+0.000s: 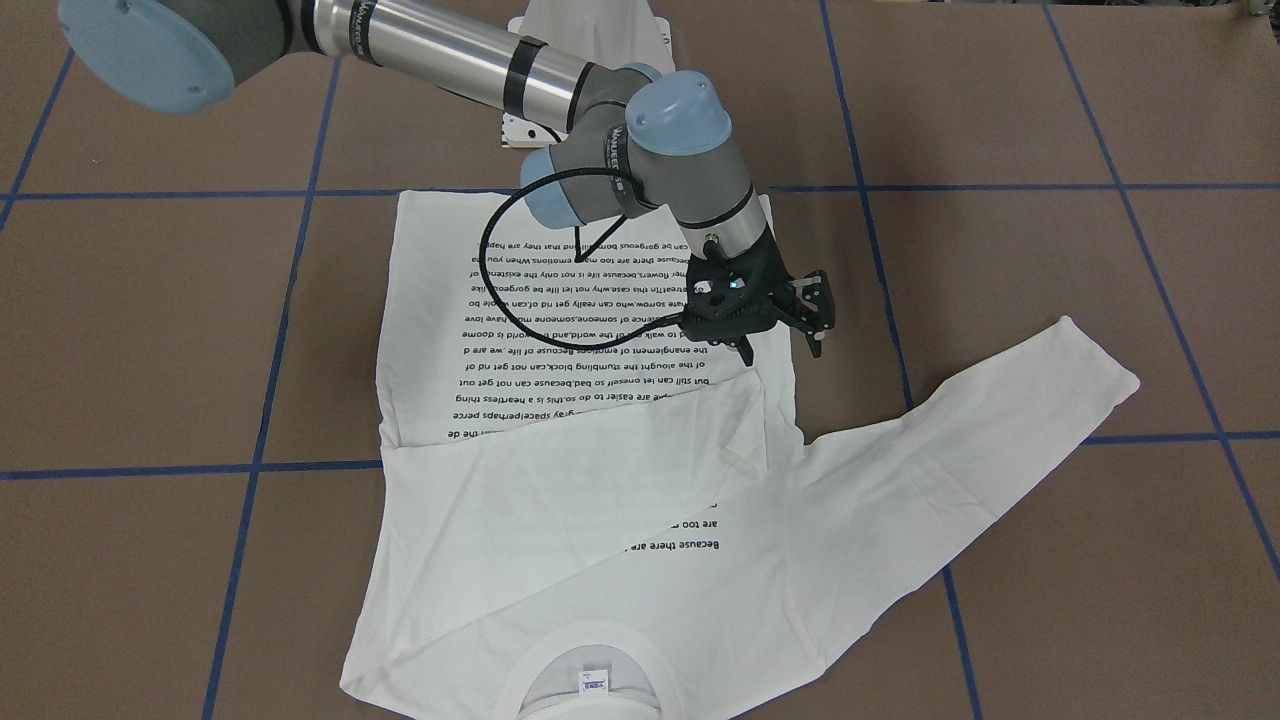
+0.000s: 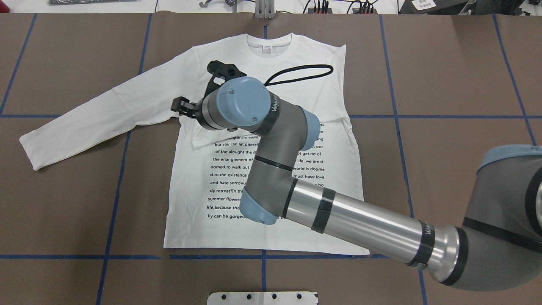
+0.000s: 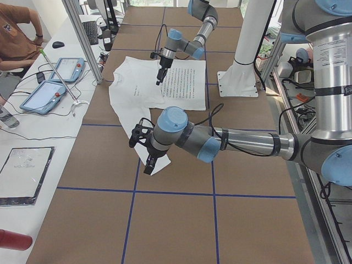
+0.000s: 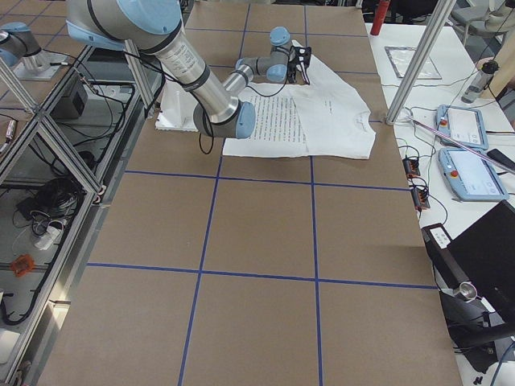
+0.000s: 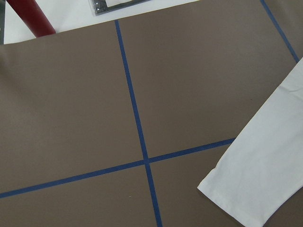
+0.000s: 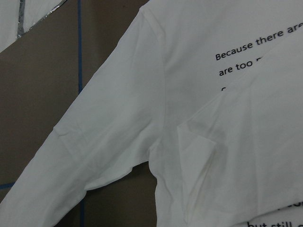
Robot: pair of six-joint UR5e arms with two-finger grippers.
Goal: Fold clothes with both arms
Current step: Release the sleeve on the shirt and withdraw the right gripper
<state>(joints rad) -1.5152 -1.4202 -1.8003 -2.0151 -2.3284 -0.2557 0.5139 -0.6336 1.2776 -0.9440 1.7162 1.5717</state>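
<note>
White long-sleeved T-shirt with black printed text [image 2: 343,178] lies flat, print up, on brown bench with blue tape grid [image 2: 444,169]. One sleeve is folded across the chest, the other sleeve [image 2: 84,123] is stretched out to the robot's left. Right black two-finger end effector [image 1: 781,347] sits over the shirt by that sleeve's armpit, fingers apart, gripping nothing. Left end effector [image 3: 149,165] is over the outstretched cuff, fingers apart.
</note>
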